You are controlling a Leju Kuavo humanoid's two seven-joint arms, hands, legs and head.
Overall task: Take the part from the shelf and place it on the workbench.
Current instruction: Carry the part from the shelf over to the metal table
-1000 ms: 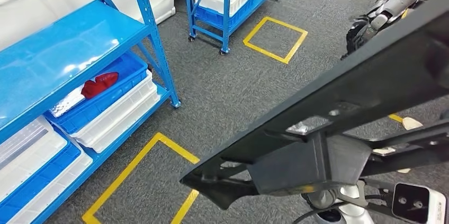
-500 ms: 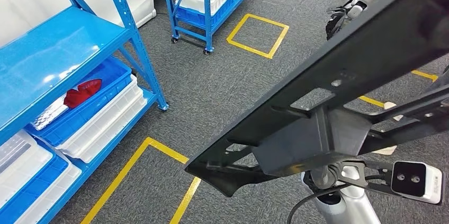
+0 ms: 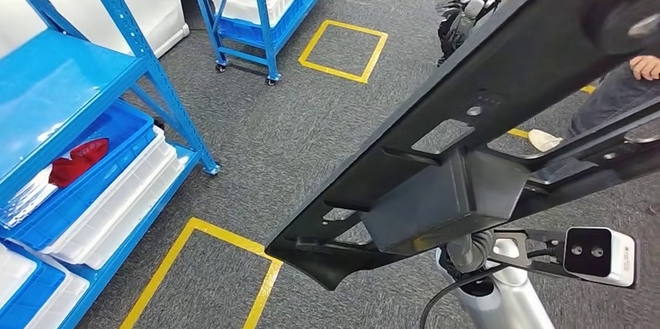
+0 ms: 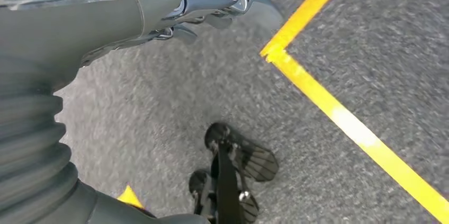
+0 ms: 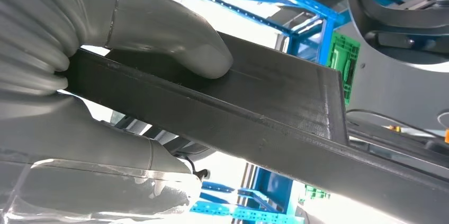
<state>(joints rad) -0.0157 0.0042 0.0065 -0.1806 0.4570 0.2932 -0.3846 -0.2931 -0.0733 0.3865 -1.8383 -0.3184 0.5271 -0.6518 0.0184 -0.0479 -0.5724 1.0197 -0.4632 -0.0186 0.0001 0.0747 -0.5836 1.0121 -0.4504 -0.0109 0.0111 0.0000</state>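
Both shelving units [image 3: 93, 103] are being slid off toward 9 o'clock as the view is being swung round, so the long black part [image 3: 467, 134], clamped in the right hand [image 5: 95, 75], is being carried workbench-wards, left hand [image 4: 174, 17] looking empty.

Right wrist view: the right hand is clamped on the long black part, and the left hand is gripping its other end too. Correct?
Not quite. The right hand does grip the black part, as the right wrist view shows. But the left hand holds nothing: the left wrist view has it hanging over the grey carpet beside a yellow floor line, its fingers on nothing.
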